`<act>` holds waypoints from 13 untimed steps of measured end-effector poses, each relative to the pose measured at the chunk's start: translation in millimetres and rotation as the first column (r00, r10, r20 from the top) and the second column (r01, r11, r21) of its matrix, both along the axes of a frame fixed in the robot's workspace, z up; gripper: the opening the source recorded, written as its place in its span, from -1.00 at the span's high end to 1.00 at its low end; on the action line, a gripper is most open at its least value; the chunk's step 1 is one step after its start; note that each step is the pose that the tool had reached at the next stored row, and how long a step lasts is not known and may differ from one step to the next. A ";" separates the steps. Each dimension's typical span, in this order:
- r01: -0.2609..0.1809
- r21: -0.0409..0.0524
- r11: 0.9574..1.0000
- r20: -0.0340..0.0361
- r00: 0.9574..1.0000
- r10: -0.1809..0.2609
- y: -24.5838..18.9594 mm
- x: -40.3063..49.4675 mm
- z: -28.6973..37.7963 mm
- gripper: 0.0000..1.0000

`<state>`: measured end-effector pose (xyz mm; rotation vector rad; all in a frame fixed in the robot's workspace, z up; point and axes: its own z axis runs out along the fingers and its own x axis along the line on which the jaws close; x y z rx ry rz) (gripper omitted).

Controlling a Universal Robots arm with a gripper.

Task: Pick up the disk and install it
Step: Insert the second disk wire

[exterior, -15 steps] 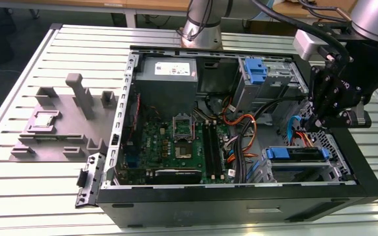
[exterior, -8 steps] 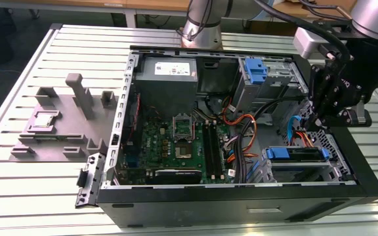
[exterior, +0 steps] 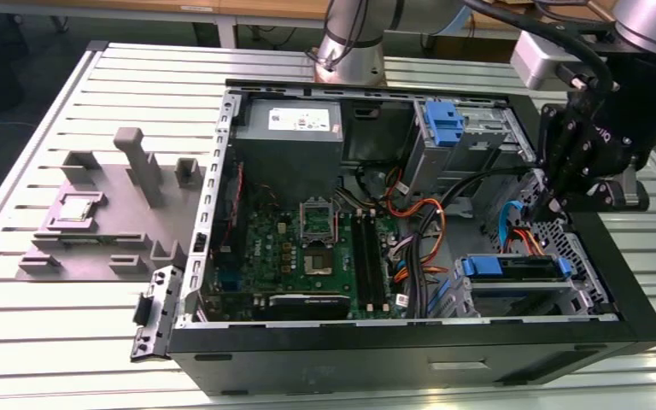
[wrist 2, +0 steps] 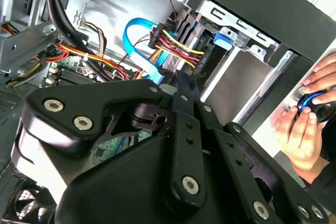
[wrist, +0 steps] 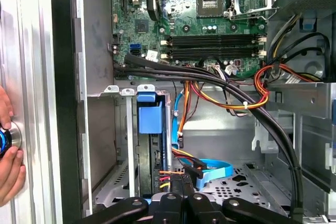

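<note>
Inside the open black computer case (exterior: 419, 342), the robot's black hand (wrist: 181, 203), grip state unclear, hovers beside the blue-railed silver disk (wrist: 149, 145) seated in its bay, where nearby loose cables (wrist: 210, 171) might snag.

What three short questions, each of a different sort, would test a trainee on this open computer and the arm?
1. True or false: the computer case is closed and its motherboard is hidden.
2. Where does the disk sit? A: on the grey fixture outside the case. B: in a bay at the case's corner, on the exterior view's right. C: on the motherboard.
3. Fill in: the flat cable beside the pincer is ____ in colour.

Key: 1 false; 2 B; 3 blue.
</note>
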<state>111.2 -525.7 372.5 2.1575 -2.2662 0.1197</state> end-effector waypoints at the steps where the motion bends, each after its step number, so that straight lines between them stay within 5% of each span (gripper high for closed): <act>1: 0.000 0.000 1.000 0.000 1.000 0.000 0.5 -0.1 0.6 0.79; 8: 0.000 0.000 1.000 -0.002 1.000 0.000 4.3 -1.0 2.8 0.79; 13: 0.000 0.000 1.000 -0.019 1.000 0.000 10.5 -1.1 2.8 0.79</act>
